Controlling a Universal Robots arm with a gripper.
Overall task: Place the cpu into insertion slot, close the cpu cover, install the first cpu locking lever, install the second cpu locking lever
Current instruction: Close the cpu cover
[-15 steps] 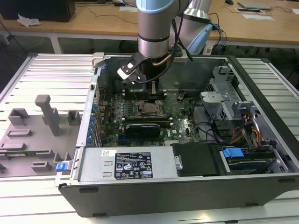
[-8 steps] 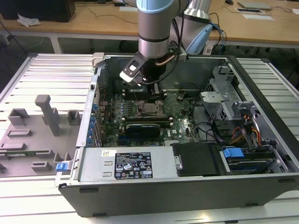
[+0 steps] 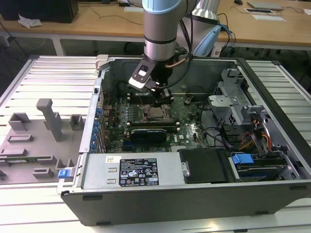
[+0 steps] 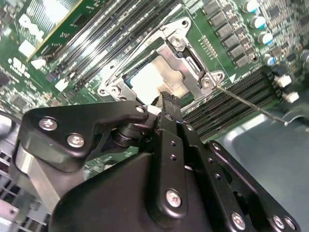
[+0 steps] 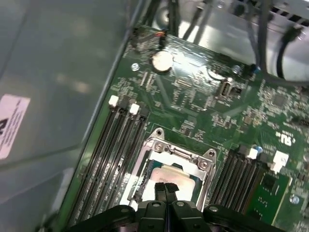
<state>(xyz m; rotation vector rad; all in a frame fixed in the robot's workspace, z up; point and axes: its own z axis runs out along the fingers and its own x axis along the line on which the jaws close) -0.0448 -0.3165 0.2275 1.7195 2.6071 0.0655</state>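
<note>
hovering close over cpu (image 5: 170,173) in insertion slot (image 5: 144,178); claw (image 5: 165,186) tips together, empty.

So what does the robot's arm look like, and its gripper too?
The arm is a fat round tube, shiny silver-grey with a pale blue band on top. A black and white box sits at its wrist, with black and copper-coloured cables looping beside it. The gripper is all black, built from jointed bars dotted with little silver screws.
</note>
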